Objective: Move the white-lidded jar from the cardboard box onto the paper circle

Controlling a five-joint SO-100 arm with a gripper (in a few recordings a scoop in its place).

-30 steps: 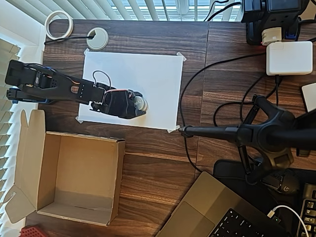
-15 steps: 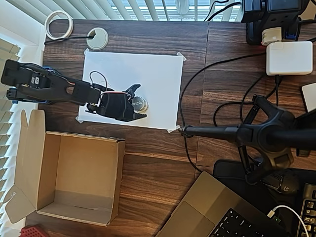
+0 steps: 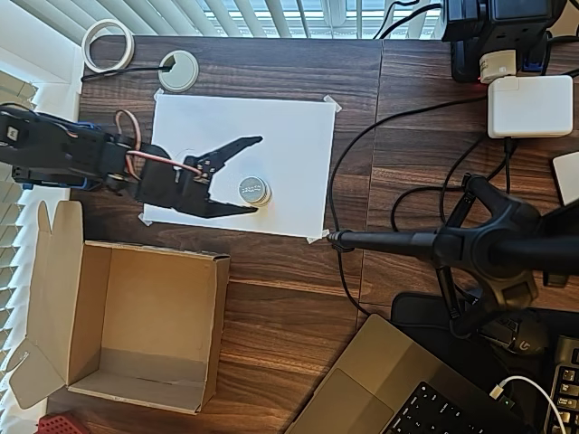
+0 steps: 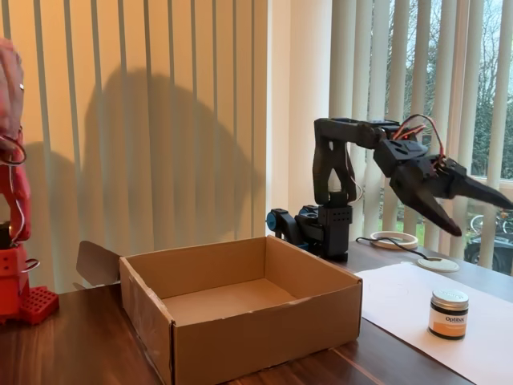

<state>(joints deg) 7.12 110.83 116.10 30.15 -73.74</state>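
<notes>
The gripper (image 4: 469, 210) hangs open above the table, clear air beneath it. Below, the white-lidded jar (image 3: 253, 190) stands alone on the white sheet (image 3: 280, 136), bare paper all around. The cardboard box (image 3: 136, 325) (open-topped, empty) lies near, left; a black stand's arm (image 3: 398, 242) bars the sheet's right corner

1 jar (image 3: 254, 190), 1 box (image 3: 127, 325), 1 paper sheet (image 3: 271, 145), 1 tape ring (image 3: 108, 43)

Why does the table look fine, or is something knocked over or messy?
Nothing stands out. The white-lidded jar stands upright on the white paper, the cardboard box sits open and undamaged, and the gripper is open above the paper, clear of the jar.
</notes>
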